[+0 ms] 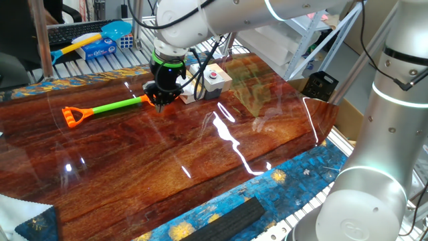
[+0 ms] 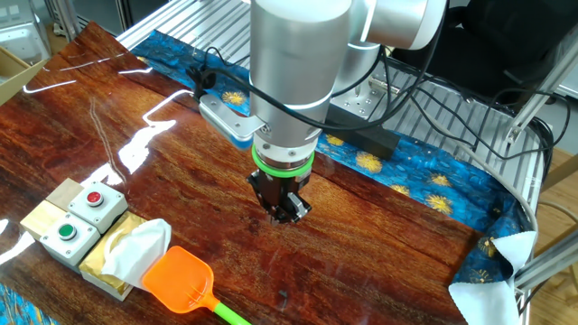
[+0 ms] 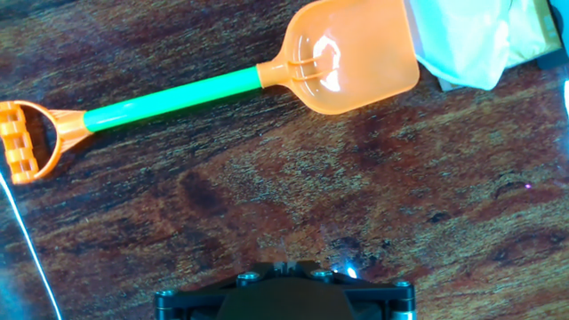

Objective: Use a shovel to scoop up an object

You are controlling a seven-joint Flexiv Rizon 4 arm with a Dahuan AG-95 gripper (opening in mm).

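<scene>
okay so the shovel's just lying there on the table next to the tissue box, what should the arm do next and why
Probably open the fingers and shift over the green shaft of the shovel to grasp it. The gripper is shut, holds nothing and points down at bare wood beside the shovel, which lies flat with its orange blade already against the tissue box. Nothing can be scooped until it is picked up.

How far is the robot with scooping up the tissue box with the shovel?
Nothing looks done. The shovel lies flat on the table, its orange blade touching the white tissue of the tissue box, not under it. The gripper hangs shut above bare wood, apart from the shovel and holding nothing. Left to do: grasp the shovel, push the blade under the box, and lift.
</scene>
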